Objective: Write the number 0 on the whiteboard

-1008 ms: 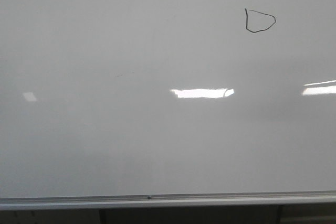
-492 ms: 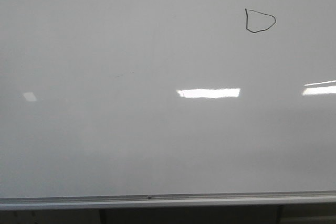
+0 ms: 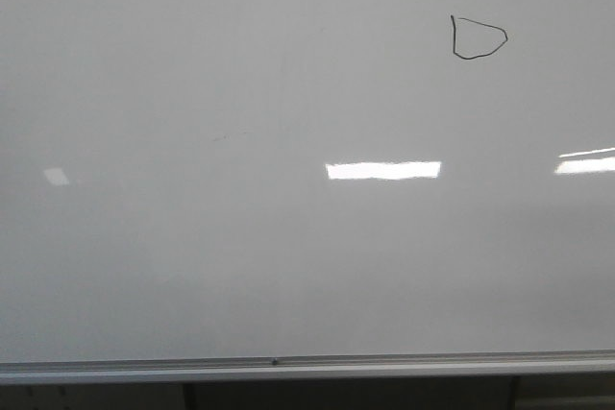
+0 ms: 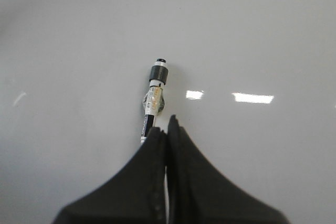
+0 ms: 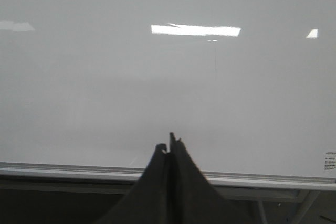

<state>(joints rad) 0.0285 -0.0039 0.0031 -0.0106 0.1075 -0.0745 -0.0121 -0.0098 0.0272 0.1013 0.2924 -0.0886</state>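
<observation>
The whiteboard [image 3: 240,237] fills the front view. The number 0 [image 3: 479,38] is a small thin black lopsided loop at its upper right. Neither gripper shows in the front view. In the left wrist view my left gripper [image 4: 167,124] is shut with nothing in it; a marker [image 4: 156,95] is fixed on the board [image 4: 252,35], beyond and left of the fingertips. In the right wrist view my right gripper [image 5: 168,145] is shut with nothing in it, in front of the board's lower part [image 5: 105,103].
A silver rail [image 3: 307,368] runs along the board's lower edge, with dark space and frame legs below it [image 5: 68,169]. Bright light reflections [image 3: 382,170] lie across the board. A small label [image 5: 329,161] sits at a lower corner of the board.
The middle reflection has shifted slightly right and lost a small dark arc at its right end. The drawn loop sits a few pixels further right in the view.
</observation>
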